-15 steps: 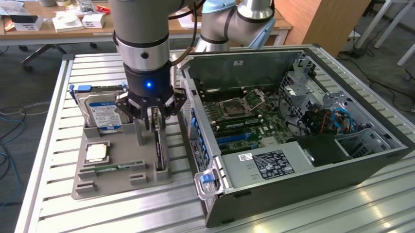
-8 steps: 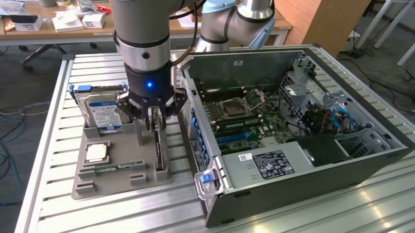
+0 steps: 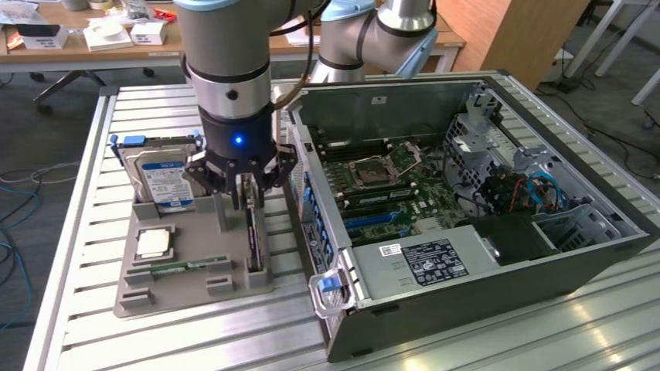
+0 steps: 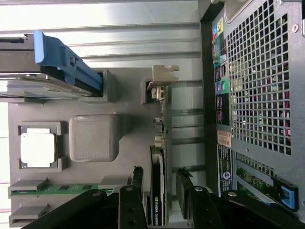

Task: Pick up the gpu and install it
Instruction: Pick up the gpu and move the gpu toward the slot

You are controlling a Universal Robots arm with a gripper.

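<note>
- A Universal Robots arm (image 3: 229,69) reaches down over a grey parts holder (image 3: 165,297) on a slatted metal table (image 3: 206,340), its gripper (image 3: 249,202) lowered over the gpu (image 3: 253,243).
- The gpu stands on its long edge in a narrow slot along the side of the holder nearest the computer case (image 3: 495,263). In the wrist view the card (image 4: 157,157) runs lengthwise along that edge of the holder (image 4: 128,95), its silver bracket (image 4: 162,81) at the end away from the gripper.
- The gripper (image 4: 159,171) straddles the card: one black finger (image 4: 137,183) stands on each side of it, jaws partly spread, with a sliver of space visible between each finger and the card. Nothing is clamped or lifted.
- A blue-labelled hard drive (image 3: 165,182) stands upright at the holder's far end. A processor chip (image 3: 154,243) lies flat in a square recess, and a green memory stick (image 3: 191,266) lies in a slot near the front.
- On the exterior view's right, the tower case lies on its side with the panel off, exposing the motherboard (image 3: 403,193).
</note>
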